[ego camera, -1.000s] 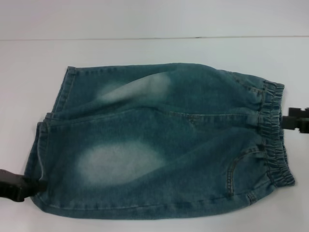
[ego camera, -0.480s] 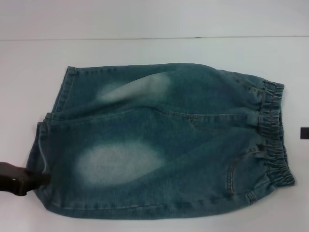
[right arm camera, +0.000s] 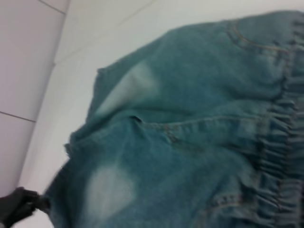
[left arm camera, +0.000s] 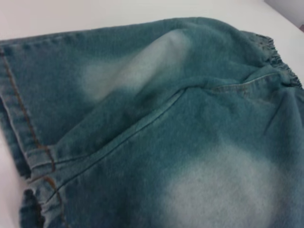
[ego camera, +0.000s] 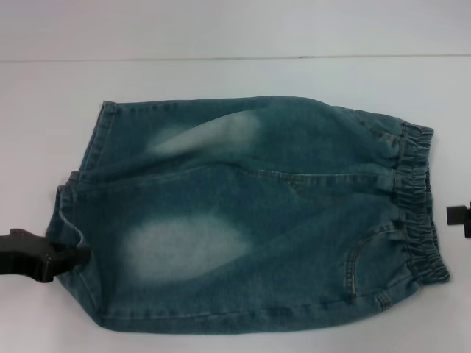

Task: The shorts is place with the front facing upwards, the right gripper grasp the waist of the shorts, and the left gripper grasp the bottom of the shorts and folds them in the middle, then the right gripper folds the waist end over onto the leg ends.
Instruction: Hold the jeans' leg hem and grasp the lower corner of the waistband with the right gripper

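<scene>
The blue denim shorts (ego camera: 250, 213) lie flat on the white table, front up. Their elastic waist (ego camera: 416, 206) is on the right and the leg ends (ego camera: 73, 198) on the left. My left gripper (ego camera: 70, 257) is at the hem of the near leg, touching it, and the hem corner is bunched inward there. The right wrist view also shows the left gripper (right arm camera: 21, 206) at that hem. Only a black tip of my right gripper (ego camera: 460, 217) shows at the right edge, a little apart from the waist. The left wrist view is filled by the shorts (left arm camera: 180, 118) and their stitched hem (left arm camera: 28, 142).
The white table (ego camera: 235, 77) runs all around the shorts, with its far edge against a pale wall. A tiled floor or wall (right arm camera: 23, 71) shows beside the table in the right wrist view.
My left gripper has moved up and inward onto the near leg's hem, and the lower left corner of the shorts has drawn in. My right gripper has pulled back to the right edge, lower down.
</scene>
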Robot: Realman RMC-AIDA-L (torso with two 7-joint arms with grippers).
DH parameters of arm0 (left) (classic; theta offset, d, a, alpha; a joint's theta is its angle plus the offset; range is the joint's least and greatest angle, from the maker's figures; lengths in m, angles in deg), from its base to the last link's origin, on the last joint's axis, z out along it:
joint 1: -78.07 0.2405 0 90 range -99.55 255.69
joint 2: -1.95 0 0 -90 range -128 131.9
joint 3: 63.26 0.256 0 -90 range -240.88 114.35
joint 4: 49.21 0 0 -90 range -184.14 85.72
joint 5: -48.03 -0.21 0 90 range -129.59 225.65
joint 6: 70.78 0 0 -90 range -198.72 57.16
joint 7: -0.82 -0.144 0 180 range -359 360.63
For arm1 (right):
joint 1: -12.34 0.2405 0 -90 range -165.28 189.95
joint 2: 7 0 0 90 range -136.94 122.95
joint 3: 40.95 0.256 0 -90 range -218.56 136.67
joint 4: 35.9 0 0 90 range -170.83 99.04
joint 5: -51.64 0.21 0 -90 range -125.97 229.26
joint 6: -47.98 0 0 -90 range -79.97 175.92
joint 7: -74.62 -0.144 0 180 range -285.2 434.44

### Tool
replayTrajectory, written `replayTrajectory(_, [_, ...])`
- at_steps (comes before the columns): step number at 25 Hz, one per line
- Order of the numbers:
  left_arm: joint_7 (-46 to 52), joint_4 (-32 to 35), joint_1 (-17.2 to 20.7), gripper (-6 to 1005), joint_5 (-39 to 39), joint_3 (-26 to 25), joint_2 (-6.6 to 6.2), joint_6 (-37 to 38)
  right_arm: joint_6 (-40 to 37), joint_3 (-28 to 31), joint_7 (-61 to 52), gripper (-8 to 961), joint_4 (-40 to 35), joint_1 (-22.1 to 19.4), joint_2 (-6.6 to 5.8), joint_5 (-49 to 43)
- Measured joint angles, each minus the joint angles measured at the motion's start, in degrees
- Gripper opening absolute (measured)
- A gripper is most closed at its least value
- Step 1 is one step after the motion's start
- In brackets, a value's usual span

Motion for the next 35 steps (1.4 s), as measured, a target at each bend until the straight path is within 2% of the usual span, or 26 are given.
replayTrajectory(8, [-0.3,-0.2,0.0,55,1.3,0.6,0.00,-0.2,2.6,-2.1,-0.4,941,3.0,0.4,-0.04,-4.2])
replayTrajectory(18, [-0.5,-0.5,-0.1,54,1.3,0.9,0.00,-0.6,6.2,-4.7,-0.6,942,6.2,1.6,-0.45,-4.7])
replayTrajectory(35, [-0.9,-0.9,-0.4,55,1.3,0.9,-0.10,-0.6,8.2,-5.4,-0.2,940,7.7,1.9,0.06,-4.3])
